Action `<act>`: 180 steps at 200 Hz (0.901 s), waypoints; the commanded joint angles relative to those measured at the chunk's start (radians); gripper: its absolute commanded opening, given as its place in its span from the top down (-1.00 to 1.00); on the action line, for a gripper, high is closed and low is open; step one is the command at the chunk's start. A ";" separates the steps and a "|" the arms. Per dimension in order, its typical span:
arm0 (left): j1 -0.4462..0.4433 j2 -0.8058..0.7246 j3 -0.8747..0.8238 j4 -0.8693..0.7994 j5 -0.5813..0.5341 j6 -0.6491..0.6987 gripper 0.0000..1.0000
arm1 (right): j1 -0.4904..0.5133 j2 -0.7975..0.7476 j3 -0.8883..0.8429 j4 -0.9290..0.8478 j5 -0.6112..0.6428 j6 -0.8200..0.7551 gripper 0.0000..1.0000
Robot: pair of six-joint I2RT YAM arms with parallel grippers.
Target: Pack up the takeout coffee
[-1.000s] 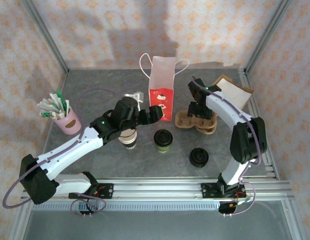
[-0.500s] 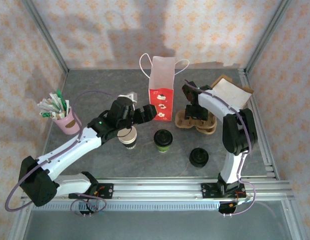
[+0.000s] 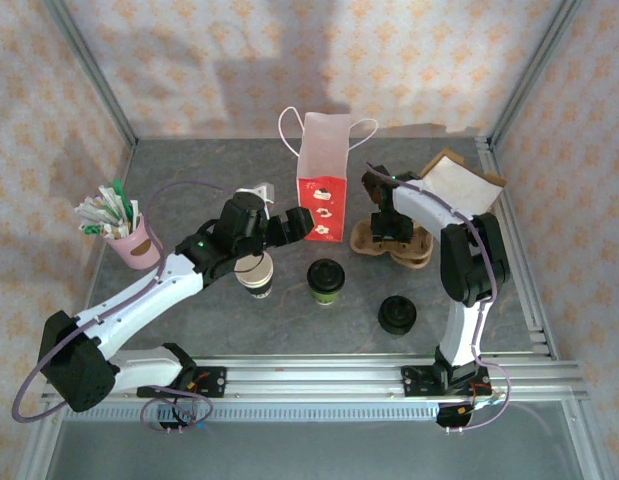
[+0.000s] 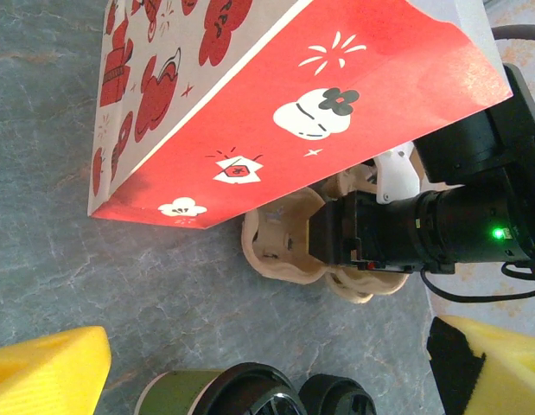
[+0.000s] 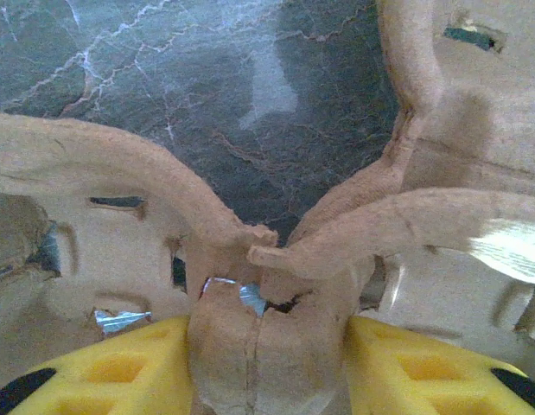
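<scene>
The takeout coffee [image 3: 327, 281] stands on a grey marbled table [image 3: 189, 180]; left jaws wide, right jaws gripping carrier [image 4: 280, 238].

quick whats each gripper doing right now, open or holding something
left gripper: open, holding nothing.
right gripper: closed on the centre post of the brown moulded-pulp cup carrier.

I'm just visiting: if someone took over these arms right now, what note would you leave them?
Left gripper: open, empty, beside the red paper bag.
Right gripper: shut on the centre rib of the pulp cup carrier, to the right of the bag.
Takeout coffee: lidded, standing on the table in front of the bag, not held.
Done: carrier gripped. Left: the coffee is not packed yet.
</scene>
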 commanded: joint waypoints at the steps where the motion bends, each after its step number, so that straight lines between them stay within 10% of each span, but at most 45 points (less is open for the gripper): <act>1: 0.010 0.001 -0.017 0.022 0.003 -0.002 -0.91 | 0.007 -0.023 0.027 -0.030 0.036 -0.007 0.13; 180: 0.072 -0.116 -0.063 -0.049 -0.068 0.007 -0.92 | 0.028 -0.122 0.168 -0.076 -0.032 -0.004 0.11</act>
